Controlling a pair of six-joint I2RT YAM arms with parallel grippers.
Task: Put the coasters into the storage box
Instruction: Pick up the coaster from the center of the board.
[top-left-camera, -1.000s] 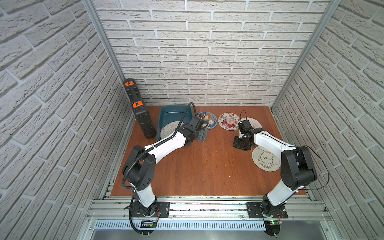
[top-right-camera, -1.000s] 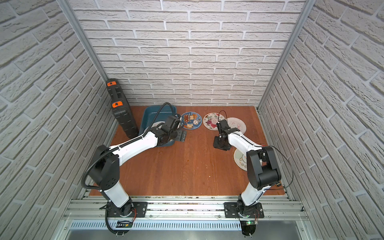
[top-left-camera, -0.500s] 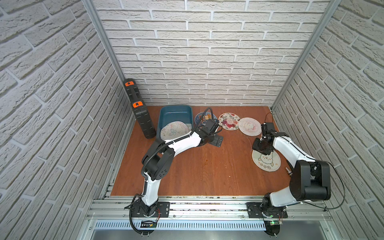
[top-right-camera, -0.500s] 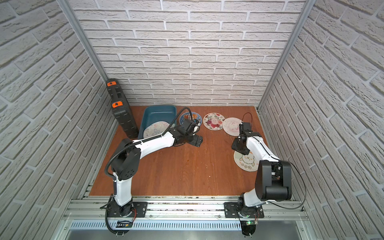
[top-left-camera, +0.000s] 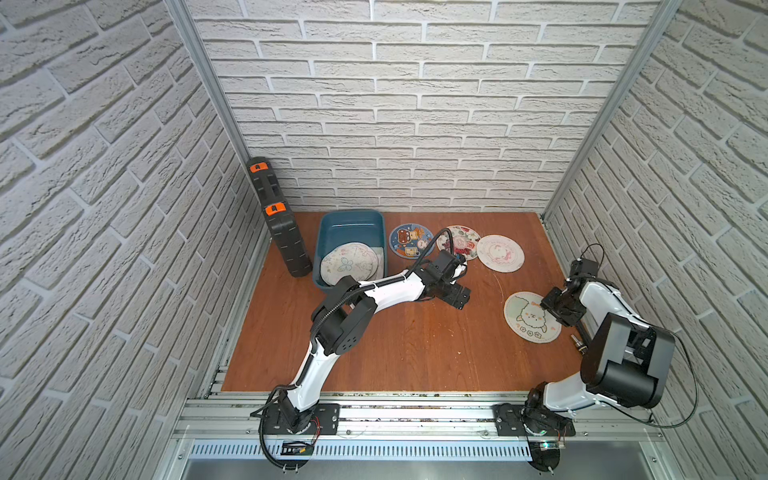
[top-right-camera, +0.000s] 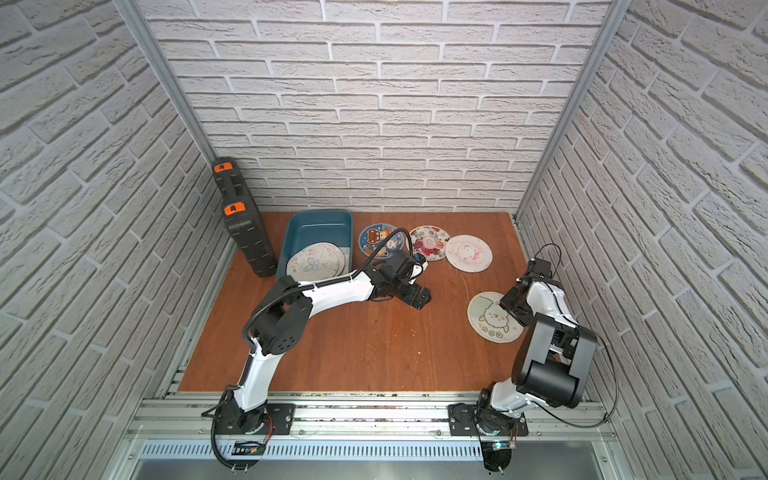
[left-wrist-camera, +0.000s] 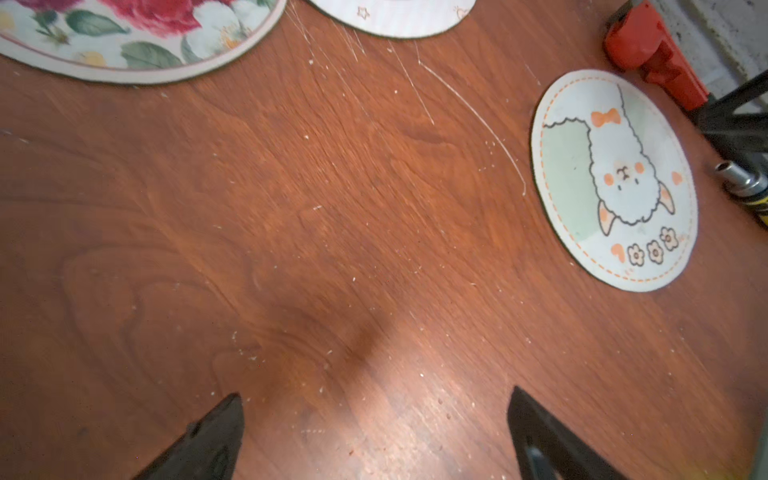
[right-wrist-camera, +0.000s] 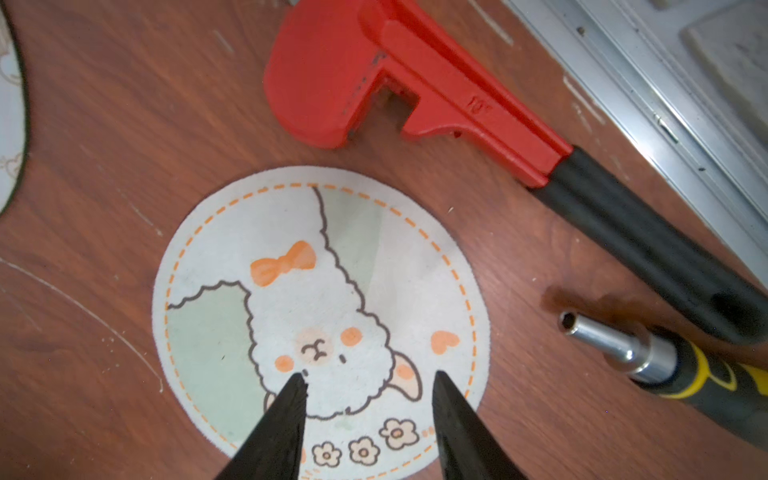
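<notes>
Right wrist: sheep coaster (right-wrist-camera: 320, 316) lies beneath parted right pincer (right-wrist-camera: 369, 376).

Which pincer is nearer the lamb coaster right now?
Right. The right pincer is directly above the lamb coaster, tips apart over its print. The left pincer is open over bare table, well apart from the coaster.

My black case (top-left-camera: 286, 237) upright at the left wall (top-left-camera: 145, 249); red wrench (right-wrist-camera: 478, 112) beside a socket driver (right-wrist-camera: 673, 365) on the surface (top-left-camera: 415, 345).
</notes>
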